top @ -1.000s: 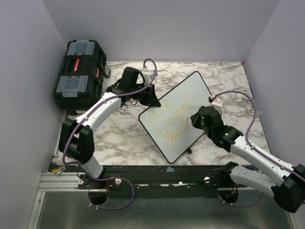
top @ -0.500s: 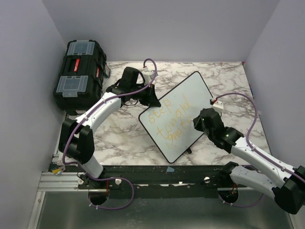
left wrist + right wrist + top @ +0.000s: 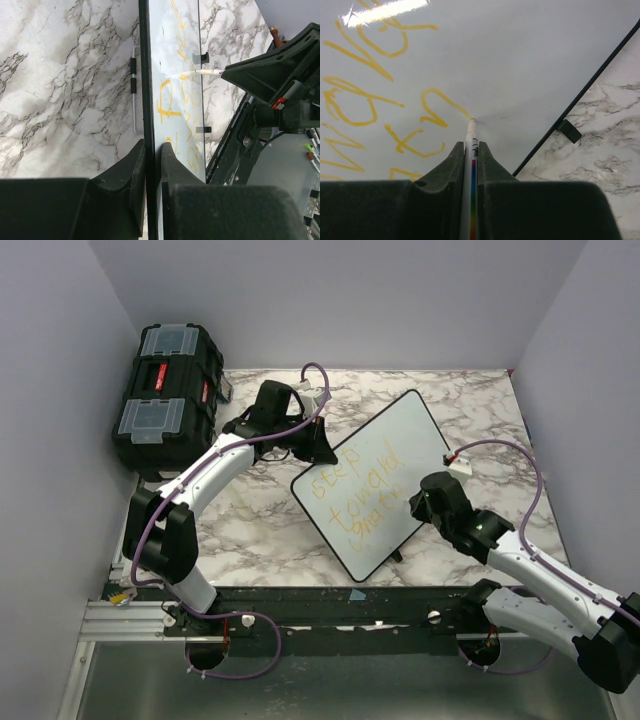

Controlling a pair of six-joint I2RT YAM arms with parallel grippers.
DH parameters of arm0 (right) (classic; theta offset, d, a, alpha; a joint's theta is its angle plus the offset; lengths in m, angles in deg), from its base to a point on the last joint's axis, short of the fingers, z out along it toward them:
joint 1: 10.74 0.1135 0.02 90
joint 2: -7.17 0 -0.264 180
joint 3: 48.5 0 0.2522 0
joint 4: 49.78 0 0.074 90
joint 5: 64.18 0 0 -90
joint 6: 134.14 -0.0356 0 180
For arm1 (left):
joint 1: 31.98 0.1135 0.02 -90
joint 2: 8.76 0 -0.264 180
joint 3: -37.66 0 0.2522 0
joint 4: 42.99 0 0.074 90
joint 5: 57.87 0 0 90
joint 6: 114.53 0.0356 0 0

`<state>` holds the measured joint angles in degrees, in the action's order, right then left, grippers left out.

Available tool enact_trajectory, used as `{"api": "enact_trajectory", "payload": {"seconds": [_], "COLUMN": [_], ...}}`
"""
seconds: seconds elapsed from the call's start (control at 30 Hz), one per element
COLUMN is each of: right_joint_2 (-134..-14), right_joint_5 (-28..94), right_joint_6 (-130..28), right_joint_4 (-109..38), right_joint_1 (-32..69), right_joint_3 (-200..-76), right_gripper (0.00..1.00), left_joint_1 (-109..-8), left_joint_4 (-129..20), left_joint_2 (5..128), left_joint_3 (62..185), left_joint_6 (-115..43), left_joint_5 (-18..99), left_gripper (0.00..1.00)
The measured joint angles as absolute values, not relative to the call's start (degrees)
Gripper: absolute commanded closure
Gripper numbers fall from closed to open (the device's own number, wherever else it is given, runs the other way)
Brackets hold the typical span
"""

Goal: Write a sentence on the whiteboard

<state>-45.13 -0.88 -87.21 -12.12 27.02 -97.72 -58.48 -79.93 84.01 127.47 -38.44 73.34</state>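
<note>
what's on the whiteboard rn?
Three yellow-orange lines of the sentence on the whiteboard, plus the marker tip, held by the right gripper, at a stroke's end. The left gripper clamps the rim. From above, that spot shows just left of the right gripper.

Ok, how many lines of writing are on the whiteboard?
3 on the whiteboard: top line toward the left gripper, middle line across the center, bottom line by the right gripper.
</note>
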Motion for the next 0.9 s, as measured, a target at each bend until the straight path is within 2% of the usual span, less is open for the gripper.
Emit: {"api": "enact_trajectory", "payload": {"seconds": [0.9], "right_joint_2": [-47.66], "right_joint_5": [-2.24], "right_joint_6": [-83.49], "right_joint_4": [-14.63], "right_joint_1": [27.02], "right_joint_3": [-99.71], "right_gripper": [0.99], "left_joint_1": [-58.63], "left_joint_4": [-80.04], "left_joint_2": [83.01], "left_joint_3": [126.97], "left_joint_6": [-38.03], "left_joint_5": [73.32], "left_gripper": [1.0]}}
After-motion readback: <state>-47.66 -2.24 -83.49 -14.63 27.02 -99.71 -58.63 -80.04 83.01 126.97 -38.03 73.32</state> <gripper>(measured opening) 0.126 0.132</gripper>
